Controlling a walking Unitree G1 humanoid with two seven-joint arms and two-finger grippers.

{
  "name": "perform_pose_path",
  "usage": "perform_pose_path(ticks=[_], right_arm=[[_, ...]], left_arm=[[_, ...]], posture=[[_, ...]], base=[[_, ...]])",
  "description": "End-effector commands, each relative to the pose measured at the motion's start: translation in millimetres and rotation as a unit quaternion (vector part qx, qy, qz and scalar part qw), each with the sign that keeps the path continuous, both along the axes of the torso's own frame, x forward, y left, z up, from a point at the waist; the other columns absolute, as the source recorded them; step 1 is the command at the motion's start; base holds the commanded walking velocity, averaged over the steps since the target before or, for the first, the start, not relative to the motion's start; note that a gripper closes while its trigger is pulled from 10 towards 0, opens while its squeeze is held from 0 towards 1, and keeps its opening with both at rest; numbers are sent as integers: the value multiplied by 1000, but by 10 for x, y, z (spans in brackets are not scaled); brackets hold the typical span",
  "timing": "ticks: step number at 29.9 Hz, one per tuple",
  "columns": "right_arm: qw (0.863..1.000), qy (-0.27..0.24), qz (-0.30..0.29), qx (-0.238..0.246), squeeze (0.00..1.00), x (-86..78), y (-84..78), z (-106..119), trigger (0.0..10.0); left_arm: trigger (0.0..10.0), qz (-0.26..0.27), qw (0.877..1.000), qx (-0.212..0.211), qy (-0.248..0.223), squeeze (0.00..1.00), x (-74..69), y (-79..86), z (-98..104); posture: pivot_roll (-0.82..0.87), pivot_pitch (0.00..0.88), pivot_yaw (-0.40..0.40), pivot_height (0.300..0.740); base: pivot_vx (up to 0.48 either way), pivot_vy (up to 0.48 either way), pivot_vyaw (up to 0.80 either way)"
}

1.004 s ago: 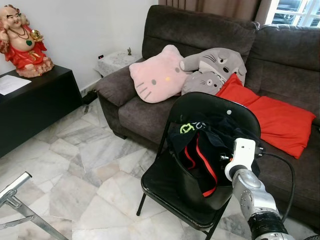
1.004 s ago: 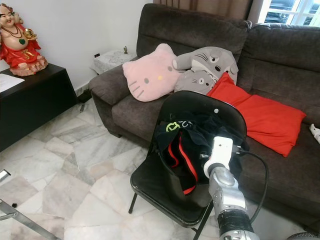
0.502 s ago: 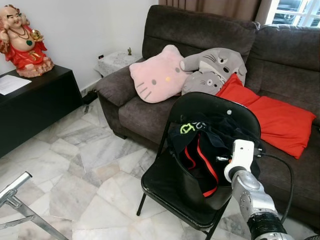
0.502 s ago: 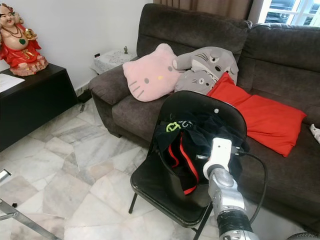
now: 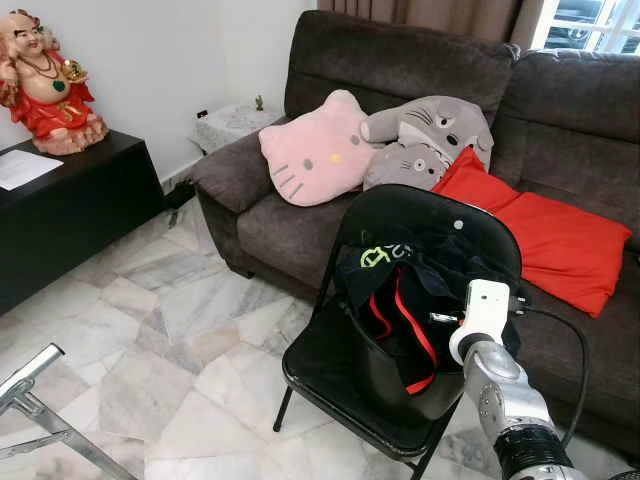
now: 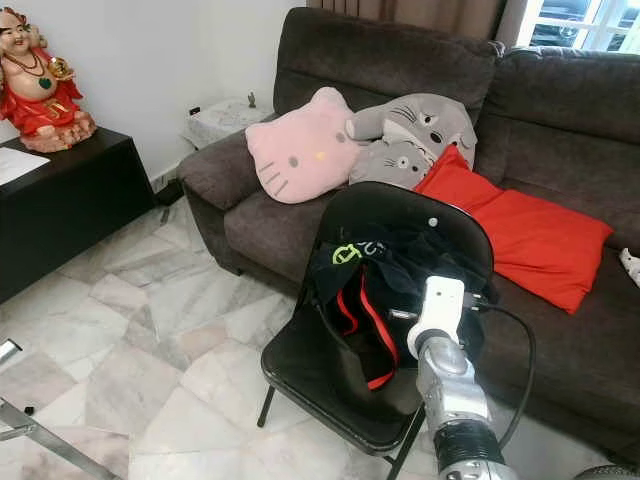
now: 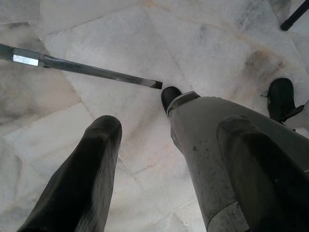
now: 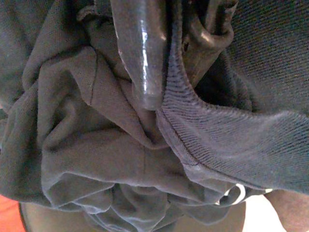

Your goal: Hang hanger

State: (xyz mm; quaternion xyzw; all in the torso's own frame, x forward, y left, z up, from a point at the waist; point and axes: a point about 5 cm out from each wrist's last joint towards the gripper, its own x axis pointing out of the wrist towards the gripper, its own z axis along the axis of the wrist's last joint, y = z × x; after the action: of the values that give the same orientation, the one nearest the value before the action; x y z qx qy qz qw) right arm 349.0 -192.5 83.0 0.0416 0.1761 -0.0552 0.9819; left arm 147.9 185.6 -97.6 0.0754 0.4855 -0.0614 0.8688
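- Two claws are in play: the right claw [image 8: 159, 92] is pushed into the dark garment [image 5: 400, 290] heaped on the black folding chair [image 5: 330, 385], against the chair's backrest.
- In the right wrist view one glossy black finger [image 8: 140, 53] lies on the grey-black fabric, with a dark curved plastic piece, possibly the hanger [image 8: 210, 34], just beside it; whether that claw is open or closed cannot be told.
- Left claw [image 7: 164, 159] hangs over the marble floor [image 7: 145, 48], fingers apart, gripping nothing, near a metal bar [image 7: 91, 71].
- Behind the chair stands a brown sofa [image 5: 420, 70] with a pink cat cushion [image 5: 318, 150], a grey plush [image 5: 425, 135] and a red cushion [image 5: 550, 235].
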Motion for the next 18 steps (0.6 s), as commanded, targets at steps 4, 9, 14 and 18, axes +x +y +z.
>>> perform_pose_path(ticks=[4,9,14,18], right_arm=[[1000,-16,-11,-3,0,54,7,81,0],[994,-93,-63,-17,0,101,-108,332,0],[975,-193,-110,-16,0,128,-176,698,0],[968,-221,-115,-13,0,124,-165,794,0]], left_arm=[[10000,-8,999,4,32,0,-143,10,-56],[10000,-7,999,4,32,0,-142,10,-56],[10000,-6,999,4,31,0,-138,13,-54],[10000,-4,1000,3,31,0,-135,13,-53]], posture=[[-45,0,45,740],[-47,0,45,740],[-52,0,46,740],[-54,0,48,740]], base=[[0,0,0],[0,0,0],[0,0,0],[0,0,0]])
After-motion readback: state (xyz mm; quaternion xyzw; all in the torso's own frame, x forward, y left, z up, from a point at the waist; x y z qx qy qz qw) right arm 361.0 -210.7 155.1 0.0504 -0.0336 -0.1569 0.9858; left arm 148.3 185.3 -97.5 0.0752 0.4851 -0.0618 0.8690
